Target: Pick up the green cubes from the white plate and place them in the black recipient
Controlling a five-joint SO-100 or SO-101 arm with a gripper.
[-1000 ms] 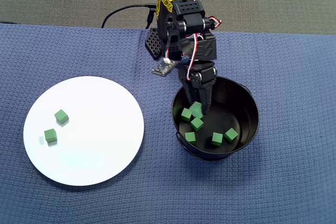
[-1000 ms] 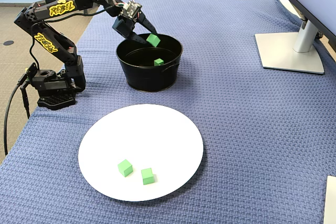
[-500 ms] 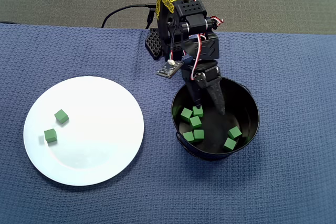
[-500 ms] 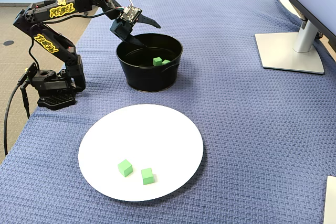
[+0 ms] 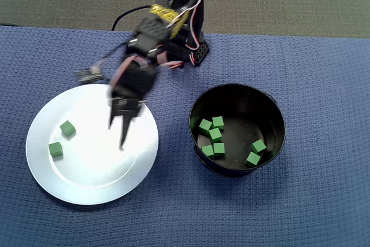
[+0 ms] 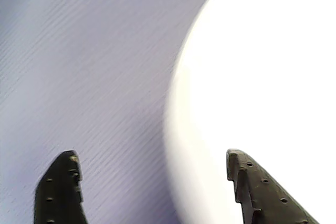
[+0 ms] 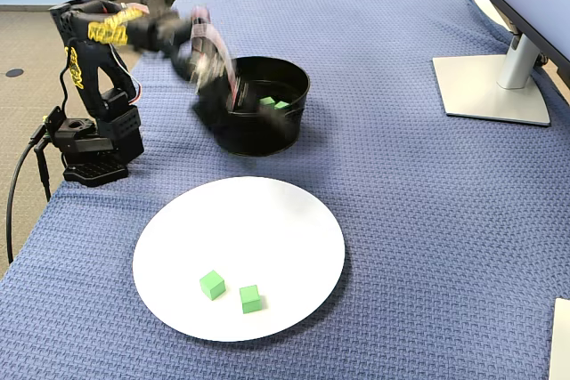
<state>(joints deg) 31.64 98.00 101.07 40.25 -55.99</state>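
Two green cubes (image 5: 67, 128) (image 5: 55, 149) lie on the left part of the white plate (image 5: 92, 172); the fixed view shows them (image 7: 212, 285) (image 7: 250, 298) near the front of the plate (image 7: 267, 229). The black recipient (image 5: 254, 105) holds several green cubes (image 5: 215, 135), and some show over its wall (image 7: 258, 135). My gripper (image 5: 115, 136) hangs open and empty over the plate's right half, apart from the two cubes. In the wrist view the gripper (image 6: 152, 158) has its fingers wide apart over the plate's (image 6: 262, 77) edge and the blue cloth.
A blue woven cloth (image 5: 324, 201) covers the table. The arm's base (image 7: 89, 144) stands at the cloth's left edge in the fixed view, and the arm (image 7: 169, 28) is motion-blurred there. A grey monitor foot (image 7: 494, 86) stands at the right.
The gripper opened over the black pot and a green cube dropped in. The arm then swung left, from above the pot to above the white plate.
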